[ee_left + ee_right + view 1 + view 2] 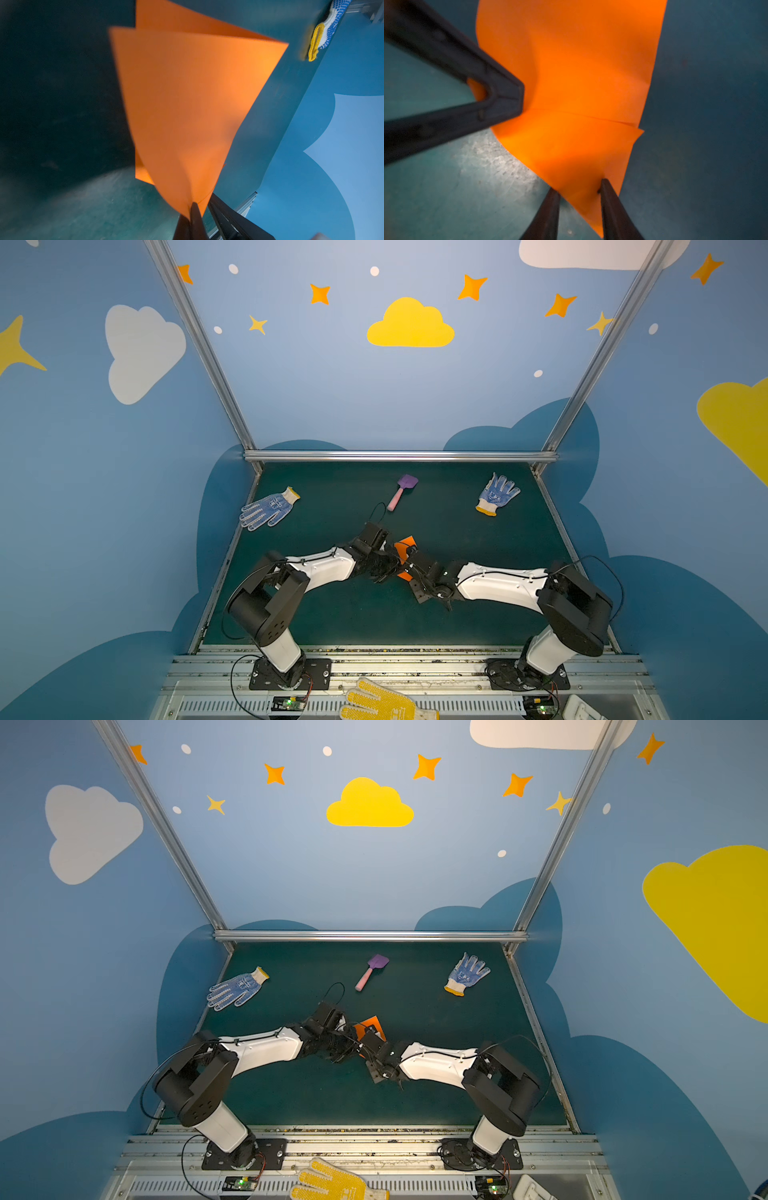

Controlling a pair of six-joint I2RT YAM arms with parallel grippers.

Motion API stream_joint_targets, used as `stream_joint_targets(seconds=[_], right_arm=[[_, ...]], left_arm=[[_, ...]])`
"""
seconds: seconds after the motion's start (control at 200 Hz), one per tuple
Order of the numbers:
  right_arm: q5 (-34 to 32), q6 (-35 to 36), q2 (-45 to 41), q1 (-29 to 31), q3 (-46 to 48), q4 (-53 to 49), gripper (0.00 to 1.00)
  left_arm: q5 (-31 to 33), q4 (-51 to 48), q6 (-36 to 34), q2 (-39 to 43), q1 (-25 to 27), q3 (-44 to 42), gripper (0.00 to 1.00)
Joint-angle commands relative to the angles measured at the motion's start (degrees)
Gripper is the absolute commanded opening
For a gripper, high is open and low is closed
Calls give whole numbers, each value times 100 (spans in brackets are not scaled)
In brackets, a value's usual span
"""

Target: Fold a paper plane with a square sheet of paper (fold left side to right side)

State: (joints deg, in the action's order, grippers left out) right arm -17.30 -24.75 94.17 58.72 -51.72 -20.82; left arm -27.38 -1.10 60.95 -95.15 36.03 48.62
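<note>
In both top views the thin, bright-orange sheet of paper (405, 546) (371, 1025) sits near the middle of the dark green table mat (478, 614), and the two black wrists meeting over it hide most of it. Behind it lies a purple-headed, pink-handled spatula (401, 491). Two white knit gloves with blue dots lie well apart from it, one at the far left (268, 509) and one at the far right (496, 494). A yellow dotted glove (382, 701) rests on the front metal rail, off the mat.

In the left wrist view the left gripper (194, 207) is clamped on the paper's edge, and the sheet rises from it in two layers. In the right wrist view the right gripper (579, 187) has its fingers apart with a corner of the sheet between them; one fingertip (605, 186) touches the paper. Bare mat spreads in front of the paper and to its right, and the side rails are far off.
</note>
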Motion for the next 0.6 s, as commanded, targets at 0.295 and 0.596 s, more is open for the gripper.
stream_joint_targets(seconds=[0.295, 0.596], right_arm=[[-335, 120, 27, -1, -206, -185, 11], [-221, 188, -26, -62, -288, -220, 0]], left_arm=[[-228, -241, -235, 102, -87, 221, 4], [-286, -329, -388, 138, -288, 384, 16]])
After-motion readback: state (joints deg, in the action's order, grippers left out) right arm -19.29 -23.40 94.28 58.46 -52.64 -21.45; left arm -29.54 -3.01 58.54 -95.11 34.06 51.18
